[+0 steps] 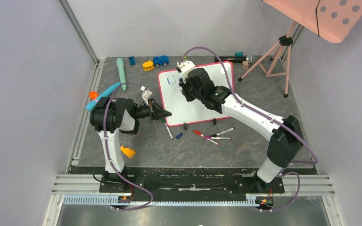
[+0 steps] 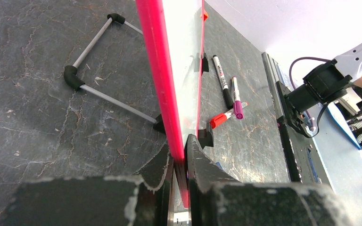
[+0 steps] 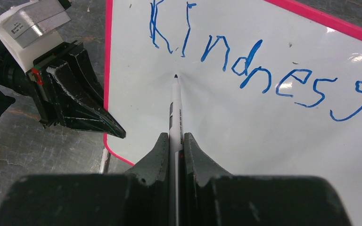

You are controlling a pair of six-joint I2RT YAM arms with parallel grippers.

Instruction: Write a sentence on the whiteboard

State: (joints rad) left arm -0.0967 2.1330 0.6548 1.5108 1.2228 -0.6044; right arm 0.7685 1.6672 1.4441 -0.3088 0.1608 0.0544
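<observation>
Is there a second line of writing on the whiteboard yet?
No, the whiteboard shows only one blue word, "Kindness", with bare white below it where the pen points.

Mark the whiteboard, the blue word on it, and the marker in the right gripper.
whiteboard [image 3: 264, 155], right wrist view, bare white surface below the writing.
blue word [image 3: 251, 55], right wrist view, stem of the d.
marker [image 3: 175, 108], right wrist view, white barrel, midway along.

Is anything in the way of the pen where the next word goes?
Nothing visible. The marker in the right gripper points at bare whiteboard just under the word; the left gripper pinches only the board's edge.
</observation>
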